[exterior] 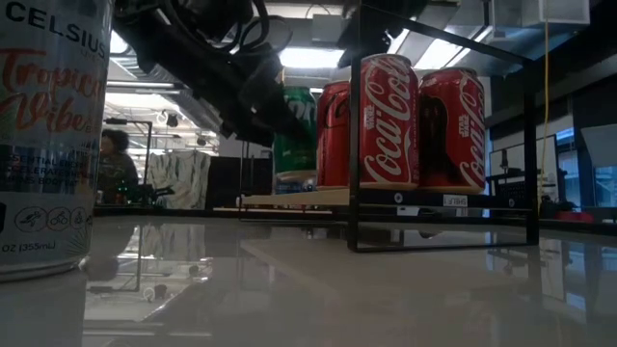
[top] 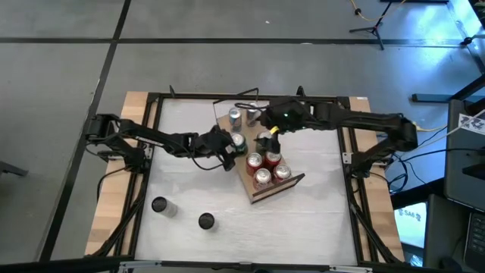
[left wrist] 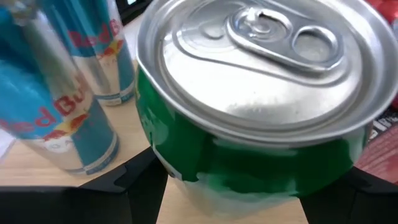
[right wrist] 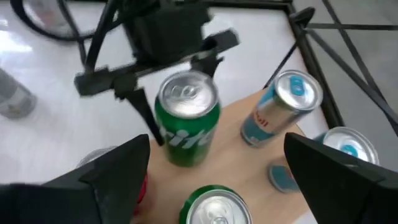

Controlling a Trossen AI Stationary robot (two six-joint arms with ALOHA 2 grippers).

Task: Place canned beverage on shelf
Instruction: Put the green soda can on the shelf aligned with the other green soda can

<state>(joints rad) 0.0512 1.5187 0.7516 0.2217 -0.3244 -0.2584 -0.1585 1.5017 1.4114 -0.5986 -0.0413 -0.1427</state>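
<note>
Celsius can [exterior: 43, 135] looms nearest low-view lens, left edge of frame. Green can [right wrist: 186, 118] seen at centre of right wrist view, upright on shelf [right wrist: 249, 165], clamped between left gripper [right wrist: 171, 96] fingers. Two blue cans [left wrist: 81, 81] stand just beside it. Right gripper [top: 269, 139] held apart above shelf cans, carrying nothing. Step judged: placement, can set down. Next move calls for left fingers spread, then straight withdrawal without neighbours being tipped.

The shelf [top: 258, 178] lies mid-table, cans standing on it. Two more cans [top: 159, 205] [top: 206, 221] stand on the table [top: 303, 220], near and to the left.
</note>
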